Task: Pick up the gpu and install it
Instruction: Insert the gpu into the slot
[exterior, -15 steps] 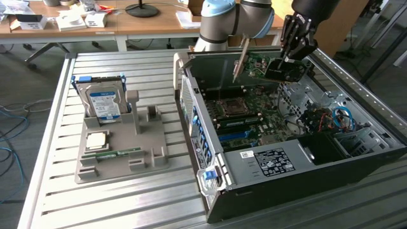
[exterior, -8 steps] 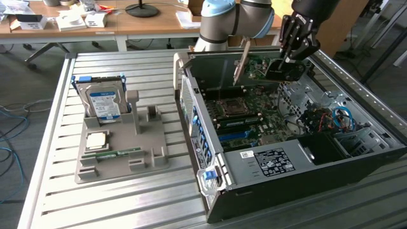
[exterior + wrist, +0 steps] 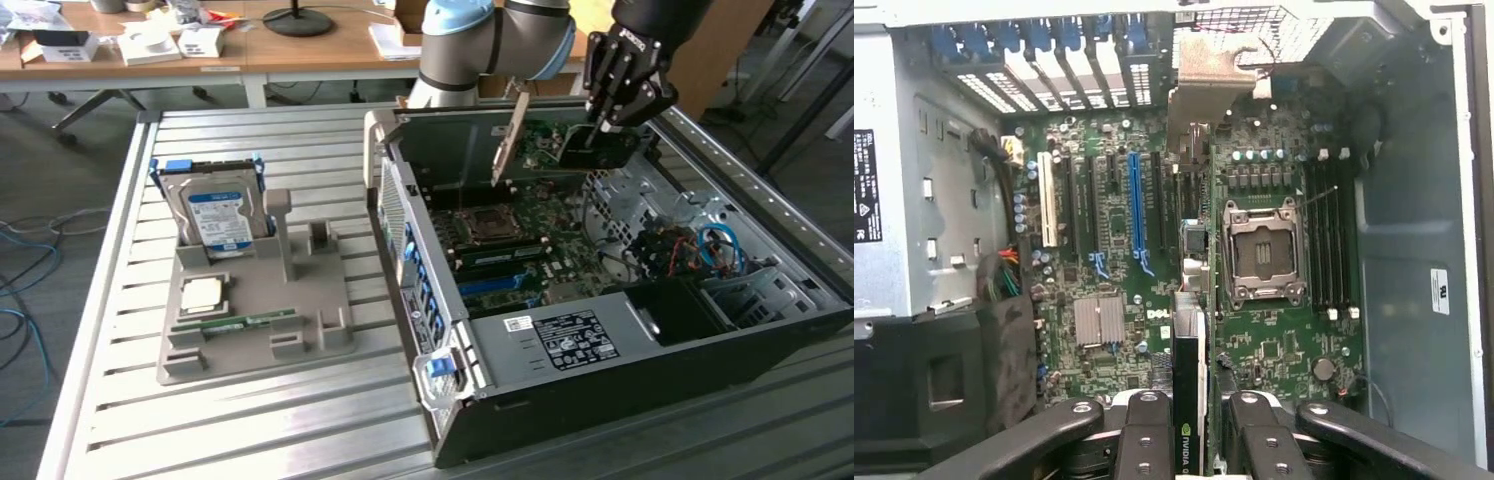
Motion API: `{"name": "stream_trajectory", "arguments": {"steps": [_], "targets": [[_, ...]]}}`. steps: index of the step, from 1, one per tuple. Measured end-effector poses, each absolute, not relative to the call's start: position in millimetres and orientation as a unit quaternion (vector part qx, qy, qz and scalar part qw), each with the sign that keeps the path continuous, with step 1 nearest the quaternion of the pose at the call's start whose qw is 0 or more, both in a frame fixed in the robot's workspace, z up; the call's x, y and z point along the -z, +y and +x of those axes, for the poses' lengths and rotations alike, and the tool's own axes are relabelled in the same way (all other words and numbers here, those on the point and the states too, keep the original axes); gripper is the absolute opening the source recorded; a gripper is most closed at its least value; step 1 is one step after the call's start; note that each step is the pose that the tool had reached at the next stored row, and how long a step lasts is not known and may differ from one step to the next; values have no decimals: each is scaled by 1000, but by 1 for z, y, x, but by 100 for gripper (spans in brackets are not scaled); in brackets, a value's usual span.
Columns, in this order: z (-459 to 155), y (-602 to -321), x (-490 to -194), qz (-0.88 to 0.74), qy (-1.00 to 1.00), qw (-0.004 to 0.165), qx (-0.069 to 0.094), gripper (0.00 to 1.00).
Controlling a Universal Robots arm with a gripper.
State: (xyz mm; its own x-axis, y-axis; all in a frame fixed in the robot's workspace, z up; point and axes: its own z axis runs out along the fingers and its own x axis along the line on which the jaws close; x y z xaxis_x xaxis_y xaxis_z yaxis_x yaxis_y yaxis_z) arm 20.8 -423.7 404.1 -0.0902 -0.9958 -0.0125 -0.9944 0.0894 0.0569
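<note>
My gripper (image 3: 607, 125) hangs over the far end of the open computer case (image 3: 641, 350) and is shut on the gpu (image 3: 567, 148). The card stands on edge above the motherboard (image 3: 514, 245), with its metal end bracket (image 3: 506, 140) pointing toward the case's slotted rear wall. In the wrist view the gpu (image 3: 1189, 360) runs edge-on between my black fingers (image 3: 1144, 430), and its bracket (image 3: 1204, 85) reaches toward the rear slot openings. Below it lie the expansion slots, with the blue slot (image 3: 1137, 205) just beside the card's line. The card is clear of the board.
A grey holder (image 3: 254, 330) on the slatted metal table (image 3: 200, 430) carries a silver hard drive (image 3: 220, 215), a processor chip (image 3: 203, 292) and a green memory stick (image 3: 247, 323). Inside the case sit the empty processor socket (image 3: 1262, 250), a heatsink (image 3: 1100, 322) and cable bundles (image 3: 701, 250).
</note>
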Motion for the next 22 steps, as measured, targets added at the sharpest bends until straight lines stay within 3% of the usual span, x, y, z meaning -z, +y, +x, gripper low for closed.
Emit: {"name": "stream_trajectory", "arguments": {"steps": [22], "targets": [[17, -430, -404, 680, -733, -8, 7, 26]]}}
